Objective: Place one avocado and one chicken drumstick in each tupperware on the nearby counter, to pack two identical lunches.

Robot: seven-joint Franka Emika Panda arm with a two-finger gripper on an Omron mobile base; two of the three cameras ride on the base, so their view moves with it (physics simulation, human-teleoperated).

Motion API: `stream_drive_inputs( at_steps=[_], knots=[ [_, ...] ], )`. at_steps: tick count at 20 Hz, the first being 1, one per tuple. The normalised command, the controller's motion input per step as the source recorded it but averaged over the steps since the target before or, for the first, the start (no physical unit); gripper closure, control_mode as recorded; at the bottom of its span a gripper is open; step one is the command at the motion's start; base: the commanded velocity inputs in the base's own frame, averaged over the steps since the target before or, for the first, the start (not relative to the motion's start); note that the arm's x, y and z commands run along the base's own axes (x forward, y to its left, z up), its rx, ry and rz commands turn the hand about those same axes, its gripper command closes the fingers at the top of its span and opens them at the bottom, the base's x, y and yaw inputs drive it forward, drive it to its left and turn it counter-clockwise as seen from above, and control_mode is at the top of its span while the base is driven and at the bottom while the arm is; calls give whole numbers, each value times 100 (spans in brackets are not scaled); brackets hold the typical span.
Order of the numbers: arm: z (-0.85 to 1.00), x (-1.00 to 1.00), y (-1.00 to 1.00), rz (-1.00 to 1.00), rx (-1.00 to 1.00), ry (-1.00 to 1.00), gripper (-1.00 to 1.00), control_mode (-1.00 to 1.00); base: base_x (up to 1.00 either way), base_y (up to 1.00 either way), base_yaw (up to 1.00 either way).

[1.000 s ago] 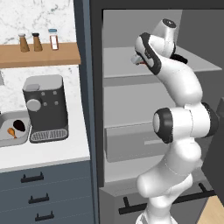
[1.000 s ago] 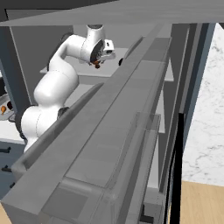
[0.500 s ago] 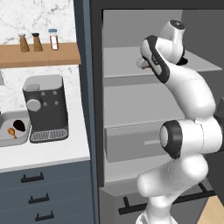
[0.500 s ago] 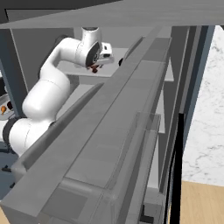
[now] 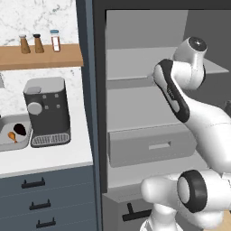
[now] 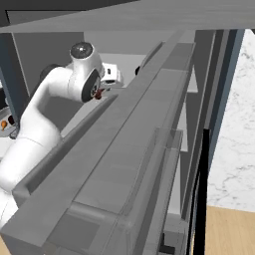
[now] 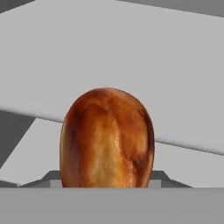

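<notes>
Gripper (image 6: 101,93) carrying the drumstick (image 7: 107,138) (its fingertips hidden) away from the fridge shelf (image 7: 131,65); take it to the other tub next, since the tub (image 5: 10,145) on the far bench (image 5: 45,155) already carries one drumstick and one avocado (image 5: 19,129).

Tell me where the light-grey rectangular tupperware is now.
In the left base view, the light-grey rectangular tupperware sits at the far left on the white marble counter, just left of the dark coffee machine.
</notes>
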Motion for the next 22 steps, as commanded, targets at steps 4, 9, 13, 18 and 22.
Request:
stream_drive_inputs(
  at_steps=[4, 9, 13, 18, 22],
  knots=[
    [-13, -100, -13, -11, 0, 0, 100, -100, 0, 0, 0],
    [-14, -100, -12, -5, 0, 0, 100, -100, 0, 0, 0],
    [-31, -75, -1, -4, 0, 0, 100, 100, -25, 0, 0],
    [0, 0, 0, 0, 0, 0, 100, 100, -100, 59, 0],
    [0, 0, 0, 0, 0, 0, 100, 100, -90, 100, 0]
  ],
)
